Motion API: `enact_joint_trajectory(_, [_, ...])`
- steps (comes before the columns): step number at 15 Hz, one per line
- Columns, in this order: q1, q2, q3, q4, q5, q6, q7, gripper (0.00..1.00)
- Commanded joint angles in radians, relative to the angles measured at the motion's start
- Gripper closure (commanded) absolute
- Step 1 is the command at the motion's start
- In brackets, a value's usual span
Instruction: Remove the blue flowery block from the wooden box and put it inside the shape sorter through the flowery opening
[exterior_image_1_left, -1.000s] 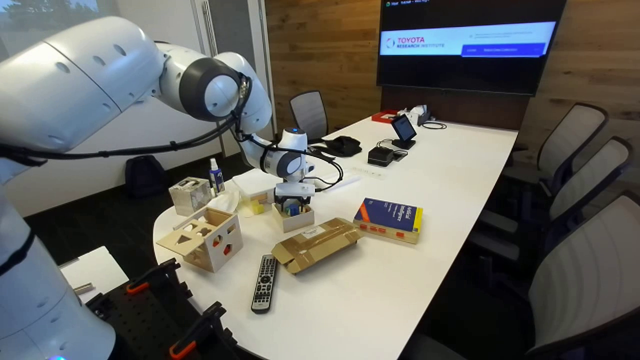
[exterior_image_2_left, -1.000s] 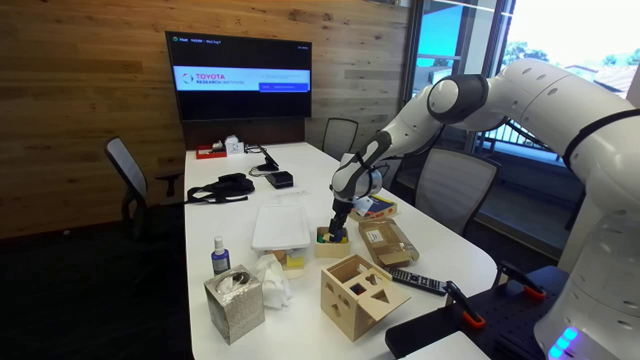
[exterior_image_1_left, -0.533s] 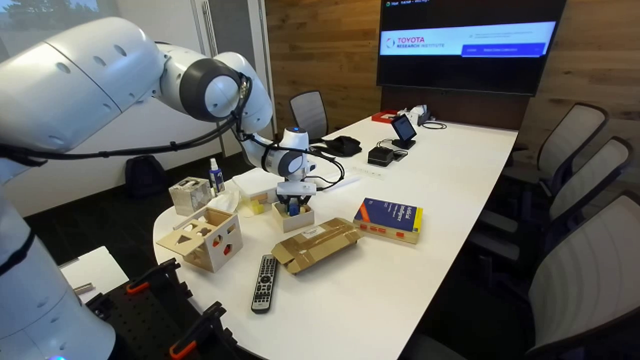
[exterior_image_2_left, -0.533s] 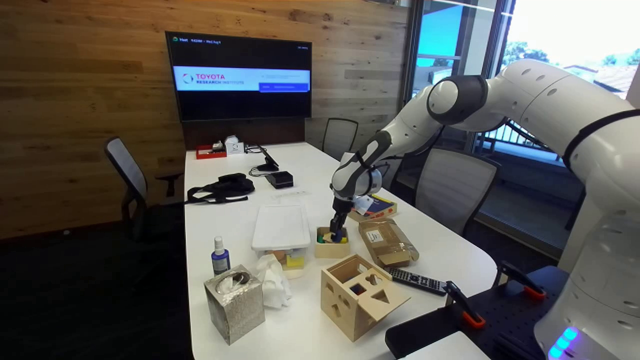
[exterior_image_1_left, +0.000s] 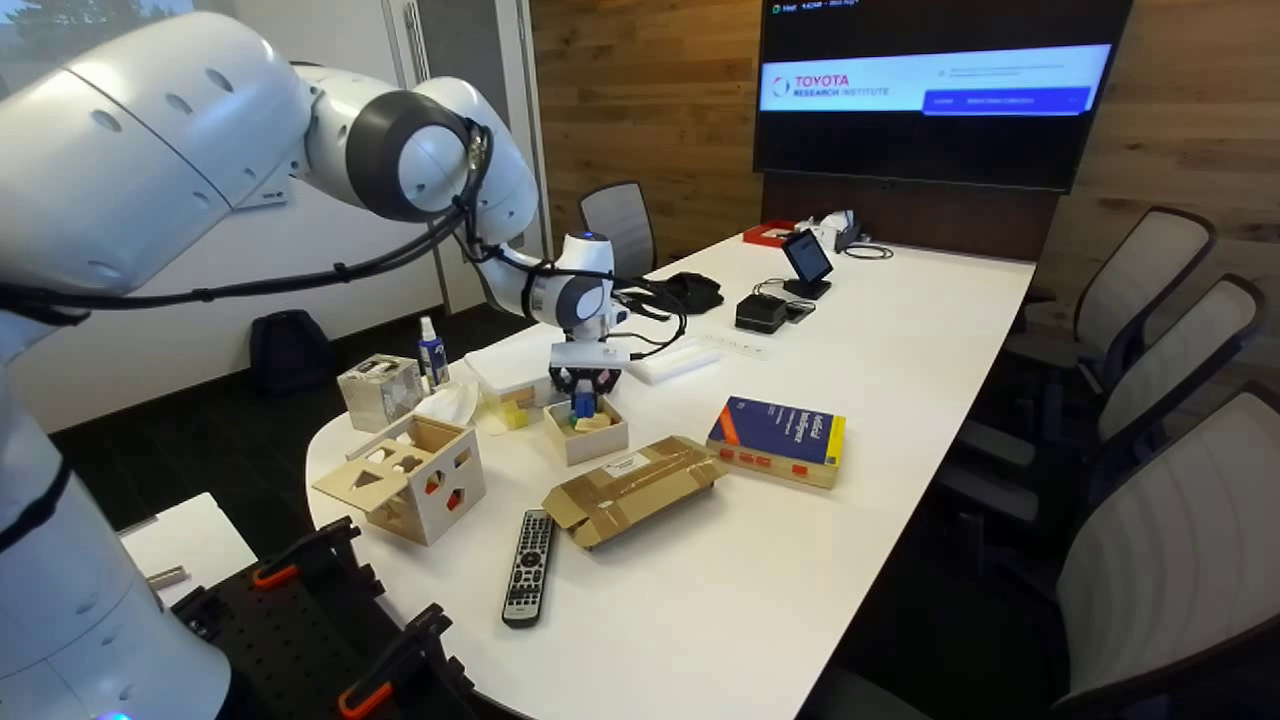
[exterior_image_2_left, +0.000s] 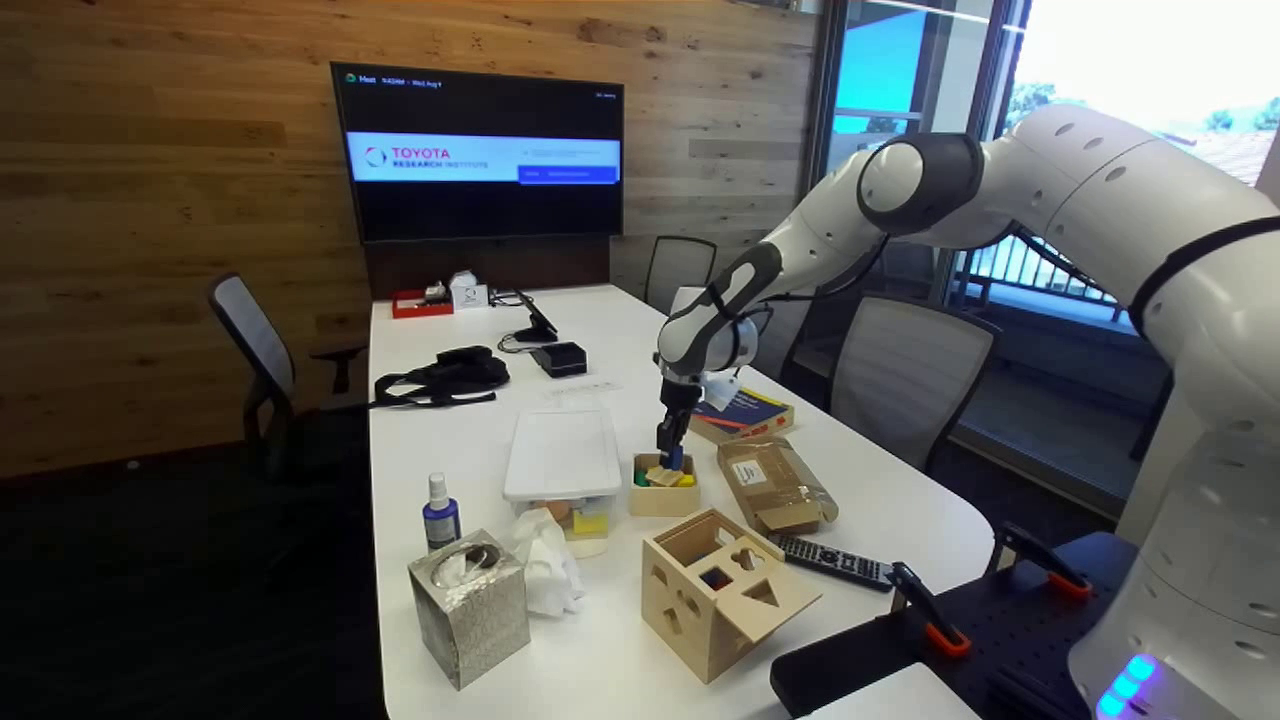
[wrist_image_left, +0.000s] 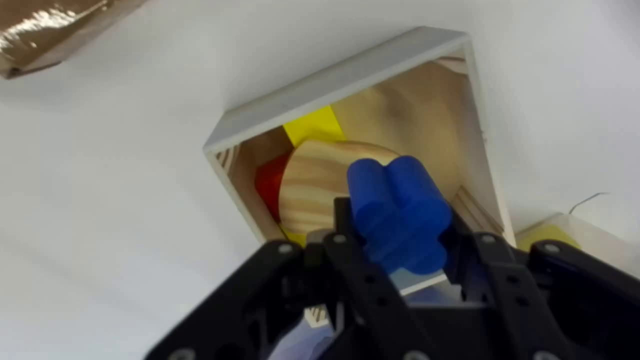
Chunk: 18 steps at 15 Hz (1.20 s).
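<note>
In the wrist view the blue flowery block (wrist_image_left: 395, 200) is pinched between the two black fingers of my gripper (wrist_image_left: 397, 222), its lobed end facing the camera. It hangs just over the wooden box (wrist_image_left: 340, 85), whose pale walls also show in both exterior views (exterior_image_1_left: 590, 447) (exterior_image_2_left: 664, 503). Inside that box lie a round wooden piece (wrist_image_left: 310, 185), a red piece (wrist_image_left: 271, 182) and yellow ones (wrist_image_left: 315, 125). The shape sorter (exterior_image_2_left: 700, 640) stands nearer the robot base, a clover-like flowery opening (exterior_image_2_left: 747, 559) in its top panel. That panel juts out past the sorter's side.
A flattened cardboard box (exterior_image_1_left: 640, 485) lies close beside the wooden box, with a remote (exterior_image_1_left: 528, 570) near it. On the other side are a lidded plastic bin (exterior_image_2_left: 563, 455), crumpled tissue (exterior_image_2_left: 547, 560), a tissue box (exterior_image_2_left: 470, 610) and a spray bottle (exterior_image_2_left: 441, 520). A thick book (exterior_image_1_left: 775, 440) lies farther off.
My gripper's fingers, wider apart a second ago inside the wooden box, have come together on the blue block. The arm has since risen, lifting the block up out of the other pieces.
</note>
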Motion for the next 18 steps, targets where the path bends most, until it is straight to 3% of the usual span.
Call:
enact_joint_trajectory(1, [0.025,-0.158,-0.024,-0.119,-0.007,-0.139,0.095,0.84])
enact_joint_trajectory(4, [0.032,-0.266,-0.021,-0.222,0.004,-0.213,0.150,0.84])
enact_joint_trajectory(8, [0.051,-0.407,-0.013,-0.426,-0.004,-0.139,0.193,0.84])
enact_joint_trajectory(14, [0.100,-0.570,-0.010,-0.753,-0.043,0.188,0.209,0.84])
enact_joint_trajectory(18, [0.095,-0.674,-0.005,-0.975,-0.048,0.424,0.211,0.84])
